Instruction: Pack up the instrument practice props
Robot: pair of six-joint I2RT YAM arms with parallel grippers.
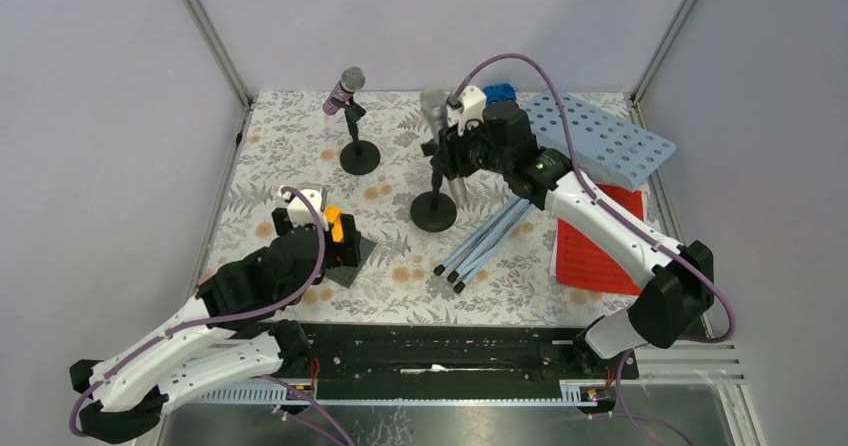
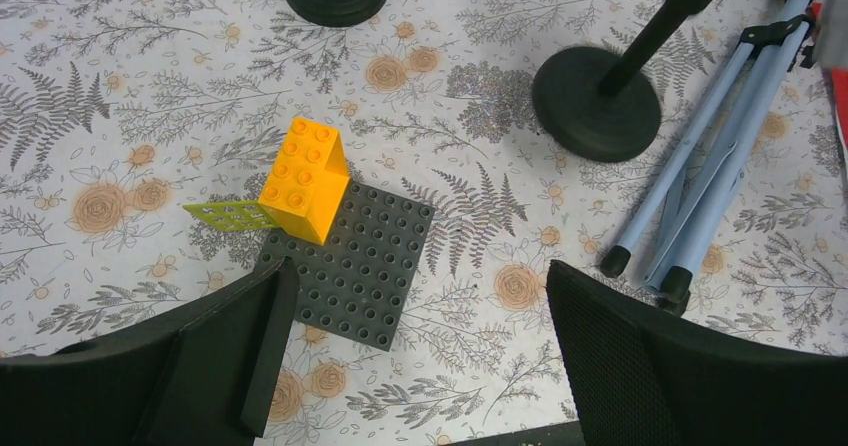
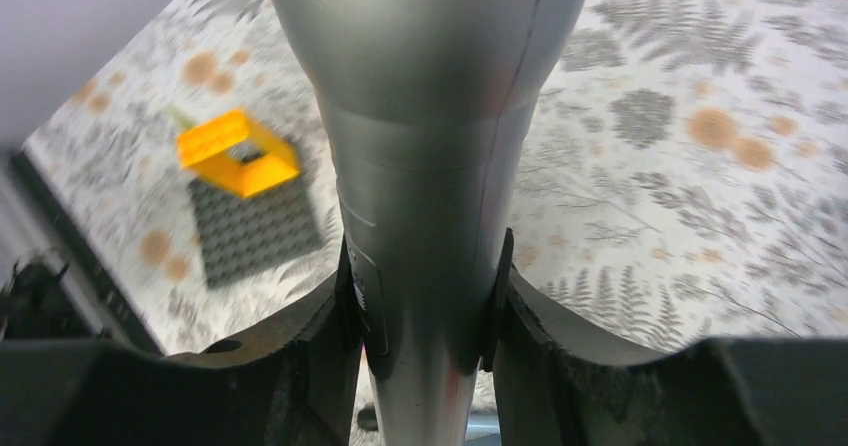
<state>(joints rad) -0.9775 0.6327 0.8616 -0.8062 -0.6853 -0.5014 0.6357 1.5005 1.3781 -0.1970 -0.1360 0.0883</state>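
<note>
Above the orange brick (image 2: 305,176) I have my left gripper (image 2: 416,301) spread wide, while beyond that brick my right gripper (image 3: 421,296) grips the silver microphone (image 3: 430,116) by its body.

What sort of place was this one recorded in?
Most likely a robot test cell, not a music room: plain grey walls joined by metal posts, a floral cloth underneath, and toy props such as a silver microphone and an orange brick.

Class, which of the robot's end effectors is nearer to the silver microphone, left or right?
Right. The right end effector grips the silver microphone; the left end effector hangs open above the orange brick, well away.
</note>
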